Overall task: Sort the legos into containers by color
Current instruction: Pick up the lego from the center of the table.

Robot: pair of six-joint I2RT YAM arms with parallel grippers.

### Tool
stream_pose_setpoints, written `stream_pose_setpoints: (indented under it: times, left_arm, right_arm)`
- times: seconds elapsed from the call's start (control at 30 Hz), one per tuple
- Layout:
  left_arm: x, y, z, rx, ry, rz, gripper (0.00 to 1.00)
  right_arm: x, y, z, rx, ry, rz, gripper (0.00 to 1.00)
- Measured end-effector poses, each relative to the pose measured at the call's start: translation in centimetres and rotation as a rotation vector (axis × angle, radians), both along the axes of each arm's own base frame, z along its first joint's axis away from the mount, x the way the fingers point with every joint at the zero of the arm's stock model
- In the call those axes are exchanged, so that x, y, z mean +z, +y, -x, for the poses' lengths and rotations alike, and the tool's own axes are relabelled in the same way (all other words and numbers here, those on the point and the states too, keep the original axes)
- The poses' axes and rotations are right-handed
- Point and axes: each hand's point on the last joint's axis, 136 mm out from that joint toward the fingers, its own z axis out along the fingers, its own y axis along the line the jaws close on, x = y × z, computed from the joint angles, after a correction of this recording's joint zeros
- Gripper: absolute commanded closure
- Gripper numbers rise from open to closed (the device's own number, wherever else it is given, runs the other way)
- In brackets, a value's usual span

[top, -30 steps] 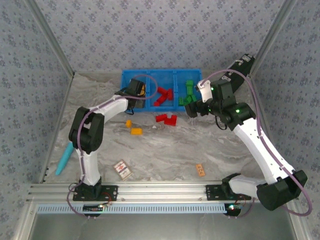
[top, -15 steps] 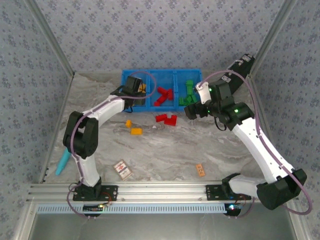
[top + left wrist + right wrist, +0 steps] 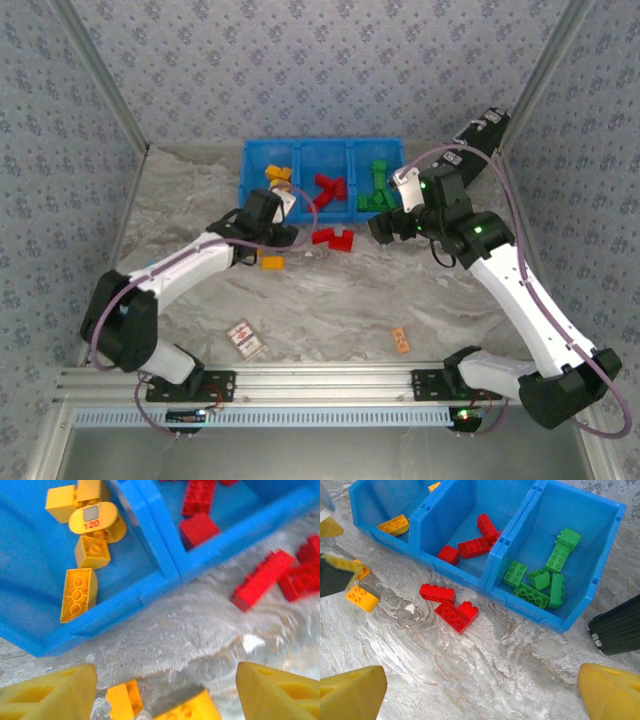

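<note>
The blue bin (image 3: pixel 320 147) has three compartments: yellow bricks (image 3: pixel 77 595) on the left, red bricks (image 3: pixel 475 542) in the middle, green bricks (image 3: pixel 540 580) on the right. Three red bricks (image 3: pixel 333 238) lie on the table in front of the bin, and they also appear as red bricks (image 3: pixel 456 615) in the right wrist view. Two orange bricks (image 3: pixel 187 711) lie on the table just below my open left gripper (image 3: pixel 165 695), between its yellow fingers (image 3: pixel 50 692). From above, the left gripper (image 3: pixel 268 240) hovers beside an orange brick (image 3: pixel 272 262). My right gripper (image 3: pixel 382 230) hangs open and empty near the bin's right corner.
A patterned card (image 3: pixel 244 338) and a small orange tag (image 3: pixel 401 340) lie near the front of the table. A black ribbed object (image 3: pixel 617 627) sits just right of the bin. The table is walled on three sides.
My left arm has pulled back from over the bin's left compartment and now hovers over the orange bricks on the table. The right gripper has barely shifted.
</note>
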Motion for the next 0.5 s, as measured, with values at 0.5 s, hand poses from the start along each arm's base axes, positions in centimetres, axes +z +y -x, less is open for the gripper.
stream_pose_setpoints:
  times: [0.5]
  left_arm:
    - [-3.3,1.6,6.3,-0.401,-0.013,-0.169,0.22]
  right_arm:
    - [0.3,1.2,1.1,0.034,-0.006,-0.012,0.00]
